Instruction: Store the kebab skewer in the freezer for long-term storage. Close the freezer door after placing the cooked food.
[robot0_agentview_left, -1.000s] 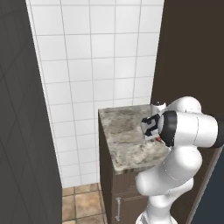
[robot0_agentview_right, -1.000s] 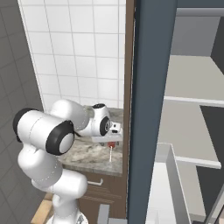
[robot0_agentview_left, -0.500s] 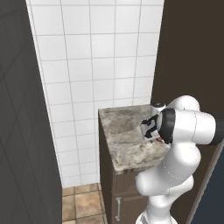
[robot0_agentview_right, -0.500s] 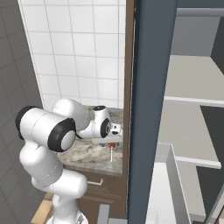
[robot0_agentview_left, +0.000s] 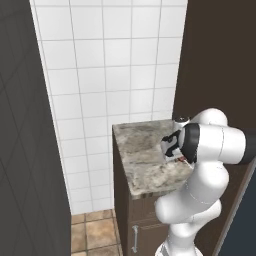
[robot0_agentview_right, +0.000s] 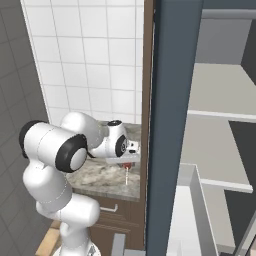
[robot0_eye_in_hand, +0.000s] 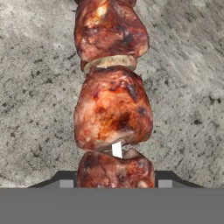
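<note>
The kebab skewer (robot0_eye_in_hand: 113, 109) lies on the marble top (robot0_eye_in_hand: 35, 87), its reddish-brown meat chunks running up the middle of the hand view. My gripper (robot0_eye_in_hand: 113, 179) is shut on its lowest chunk, a dark fingertip (robot0_eye_in_hand: 65, 180) against each side. In the right base view the gripper (robot0_agentview_right: 128, 161) points down at the counter's right end, and the skewer's pale stick (robot0_agentview_right: 127, 176) pokes out below it. The freezer (robot0_agentview_right: 220, 90) stands to the right with pale shelves showing. Its slate-blue freezer door (robot0_agentview_right: 172, 125) is open.
The low brown cabinet (robot0_agentview_left: 127, 210) under the marble top (robot0_agentview_left: 142, 160) has a white tiled wall (robot0_agentview_left: 110, 65) behind it. A dark wall (robot0_agentview_left: 25, 150) stands at the left. A grey door bin (robot0_agentview_right: 192, 215) juts out low beside the door.
The jaws have closed onto the kebab skewer's meat. The arm has hardly moved over the counter.
</note>
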